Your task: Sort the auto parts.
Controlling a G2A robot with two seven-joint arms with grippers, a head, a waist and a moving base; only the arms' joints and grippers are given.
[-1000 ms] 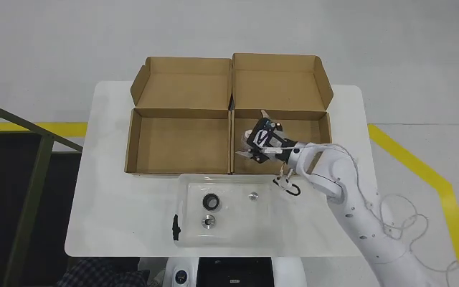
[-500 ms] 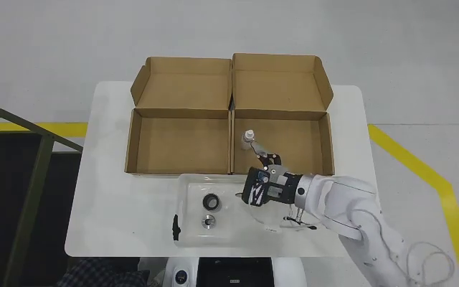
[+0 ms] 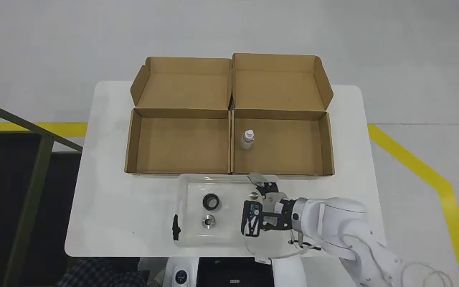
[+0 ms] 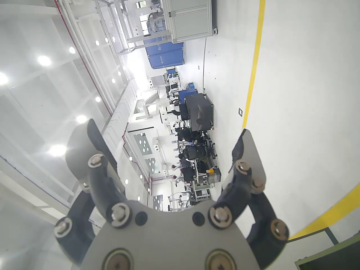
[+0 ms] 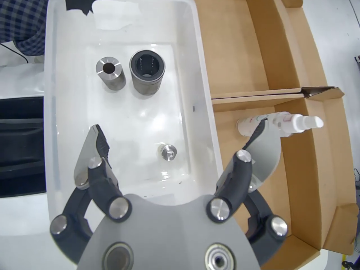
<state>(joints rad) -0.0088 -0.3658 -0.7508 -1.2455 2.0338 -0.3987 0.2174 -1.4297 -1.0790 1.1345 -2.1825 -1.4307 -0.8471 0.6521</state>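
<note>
One small stud in tray, by right wrist view

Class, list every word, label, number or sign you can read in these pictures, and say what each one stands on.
Label on the spray bottle: reddish print, too small to read.
White marks on the blue cabinets in the hall: too blurred to read.
Small dark floor plate: unreadable.
Nothing else bears text.

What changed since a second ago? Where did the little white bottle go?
The right pincer let go of the small bottle in the right cardboard box. It then pulled back toward the robot and is now open over the clear tray. The metal parts in the tray stayed put.
</note>
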